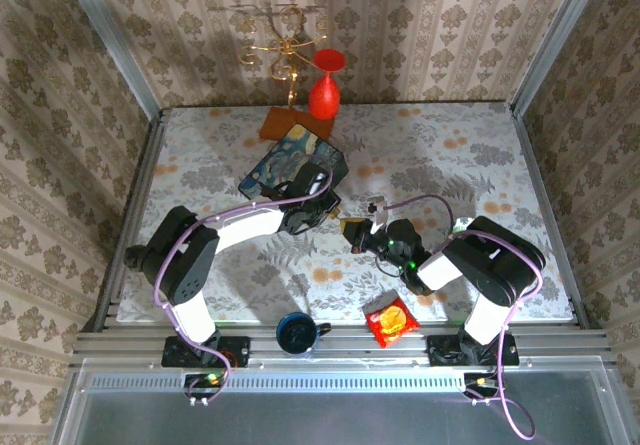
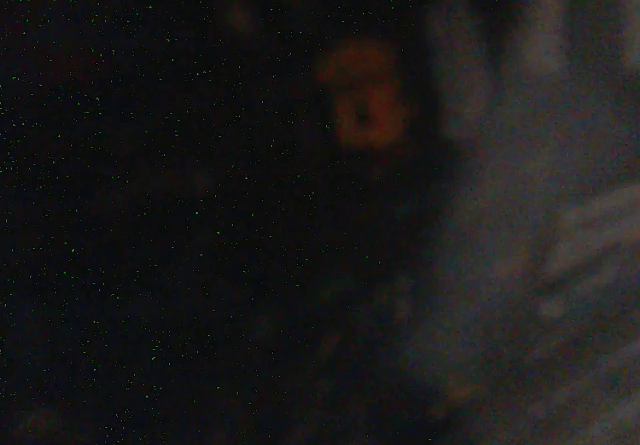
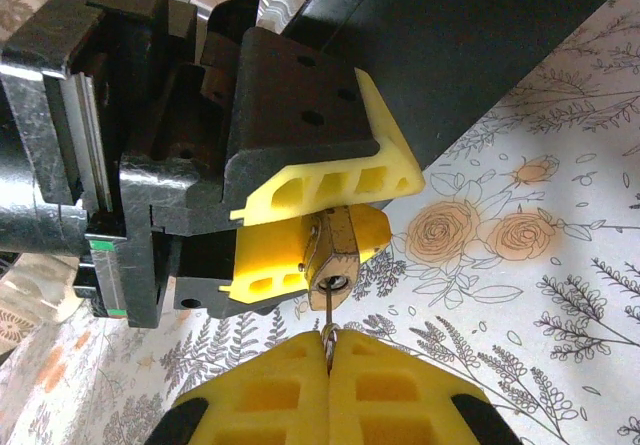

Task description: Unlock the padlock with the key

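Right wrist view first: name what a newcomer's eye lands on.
A tiny brass padlock sits pinched mid-frame in the left gripper, with a key running from its keyhole down into the shut right gripper. From above, a red vase stands at the far edge of the table.

1. Around my work place stand walls [image 1: 60,145] with beige wallpaper in striped leaf ornaments.
2. Grey metal posts [image 1: 108,33] rise at the two back corners.
3. My table [image 1: 480,155] is covered with a pale print of grey leaves and orange flowers.
4. A metal rail [image 1: 560,345] runs along its near edge.
5. The light is bright and even.
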Controlling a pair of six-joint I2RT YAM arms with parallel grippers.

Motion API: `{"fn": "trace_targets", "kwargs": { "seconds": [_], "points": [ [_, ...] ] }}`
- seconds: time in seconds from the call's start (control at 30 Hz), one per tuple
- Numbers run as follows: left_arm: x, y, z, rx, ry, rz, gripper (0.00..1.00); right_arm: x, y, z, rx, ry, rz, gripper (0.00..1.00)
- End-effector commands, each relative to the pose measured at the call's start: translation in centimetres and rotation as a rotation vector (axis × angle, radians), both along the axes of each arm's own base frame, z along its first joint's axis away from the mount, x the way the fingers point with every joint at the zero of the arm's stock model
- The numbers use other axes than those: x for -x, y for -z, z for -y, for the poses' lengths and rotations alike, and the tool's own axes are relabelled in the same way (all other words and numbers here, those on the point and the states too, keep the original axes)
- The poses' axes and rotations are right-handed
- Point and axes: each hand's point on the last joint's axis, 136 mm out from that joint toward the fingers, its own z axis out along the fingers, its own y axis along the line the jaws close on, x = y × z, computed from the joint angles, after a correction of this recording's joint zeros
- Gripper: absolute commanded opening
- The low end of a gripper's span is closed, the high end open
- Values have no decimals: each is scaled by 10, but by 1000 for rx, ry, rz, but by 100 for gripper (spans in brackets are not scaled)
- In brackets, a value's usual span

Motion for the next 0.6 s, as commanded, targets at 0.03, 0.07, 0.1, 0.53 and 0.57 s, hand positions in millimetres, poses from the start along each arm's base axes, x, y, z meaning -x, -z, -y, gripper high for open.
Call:
{"fn": "trace_targets", "kwargs": {
  "seconds": [0.03, 0.07, 0.1, 0.53, 0.57],
  "points": [
    [17, -27, 27, 156, 65, -30, 0, -15, -45, -15, -89, -2, 116, 0],
    [18, -30, 28, 166, 66, -34, 0, -16, -45, -15, -90, 1, 117, 0],
    [19, -32, 29, 176, 68, -37, 0, -17, -47, -15, -93, 4, 120, 0],
    [32, -47, 37, 251, 99, -76, 0, -23, -57, -27, -138, -76, 119, 0],
    [33, -47, 37, 256, 99, -82, 0, -24, -57, -27, -140, -84, 117, 0]
  ]
}}
